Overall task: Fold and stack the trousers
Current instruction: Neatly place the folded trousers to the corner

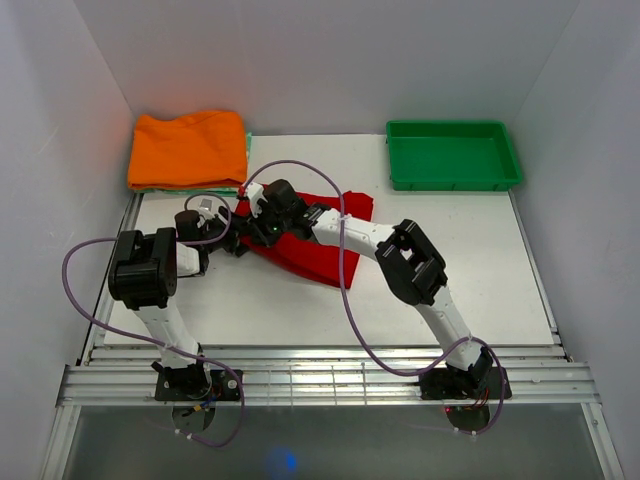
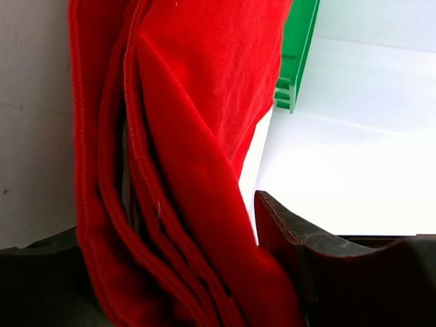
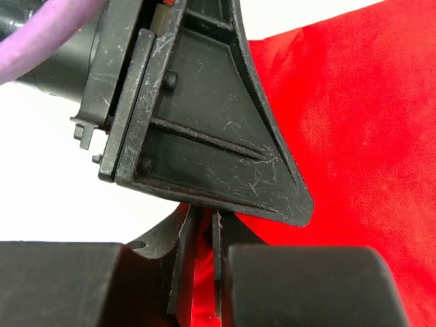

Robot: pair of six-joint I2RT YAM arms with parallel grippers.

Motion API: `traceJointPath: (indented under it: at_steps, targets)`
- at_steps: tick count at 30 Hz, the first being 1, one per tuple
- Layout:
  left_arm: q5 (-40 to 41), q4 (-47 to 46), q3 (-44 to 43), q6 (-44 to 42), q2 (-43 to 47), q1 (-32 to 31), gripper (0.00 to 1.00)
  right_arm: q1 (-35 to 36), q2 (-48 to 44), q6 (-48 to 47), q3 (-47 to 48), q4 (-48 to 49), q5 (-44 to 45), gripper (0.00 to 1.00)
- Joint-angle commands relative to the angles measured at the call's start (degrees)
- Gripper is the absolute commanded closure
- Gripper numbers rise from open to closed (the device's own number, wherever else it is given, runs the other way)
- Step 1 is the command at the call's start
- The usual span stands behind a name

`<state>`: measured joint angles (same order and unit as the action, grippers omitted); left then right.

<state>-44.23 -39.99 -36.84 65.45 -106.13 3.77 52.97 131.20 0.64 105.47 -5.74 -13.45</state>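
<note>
The red trousers [image 1: 318, 245] lie folded in a thick bundle mid-table, with both grippers at their left end. My left gripper [image 1: 230, 238] reaches in from the left. In the left wrist view its jaws stand apart around several hanging folds of the trousers [image 2: 197, 102]; the right finger [image 2: 289, 235] touches the cloth. My right gripper [image 1: 260, 226] is shut on a thin edge of the trousers [image 3: 340, 122], and red cloth shows between its pads [image 3: 202, 272]. The left gripper's finger [image 3: 204, 136] sits just ahead of it.
A folded orange garment [image 1: 188, 148] lies on a green layer at the table's back left corner. A green tray [image 1: 452, 155] stands at the back right and also shows as an edge in the left wrist view [image 2: 296, 54]. White walls close in the table.
</note>
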Motion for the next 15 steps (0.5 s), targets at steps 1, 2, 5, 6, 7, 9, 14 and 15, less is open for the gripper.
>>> traceJointPath:
  at_steps: [1,2,5,6,7,9,14,15]
  targets:
    - [-0.69,0.52,-1.83,-2.34,-0.22,-0.61,0.31,0.82,-3.66,-0.38,-0.53,3.01,-10.6,0.92]
    - [-0.6,0.52,-1.92,-2.61,-0.22,-0.69,0.32,0.91,-3.93,-0.29,-1.05,3.19,-10.8,0.92]
    - [-0.42,0.52,-2.18,-2.96,-0.05,-0.78,0.43,0.99,-3.84,-0.29,-0.97,3.36,-10.19,0.92]
    - [-0.25,0.52,-2.1,-2.96,0.04,-0.78,0.47,0.91,-3.67,-0.21,-0.88,3.28,-10.28,0.92]
    - [-0.33,0.52,-2.01,-2.87,0.04,-0.78,0.53,0.91,-3.67,-0.12,-0.79,3.28,-10.36,0.92]
    - [-0.33,-0.61,-1.22,-2.7,0.3,-0.78,0.78,0.91,-3.67,-0.03,-0.88,3.01,-10.98,0.92]
    - [0.2,-2.02,-0.86,-2.52,1.54,-0.69,1.0,0.91,-5.16,-2.21,-1.84,-0.32,-11.51,0.56]
    - [0.11,-2.29,-1.04,-2.52,1.62,-0.69,1.0,0.91,-5.77,-2.92,-2.28,-1.11,-11.33,0.4]
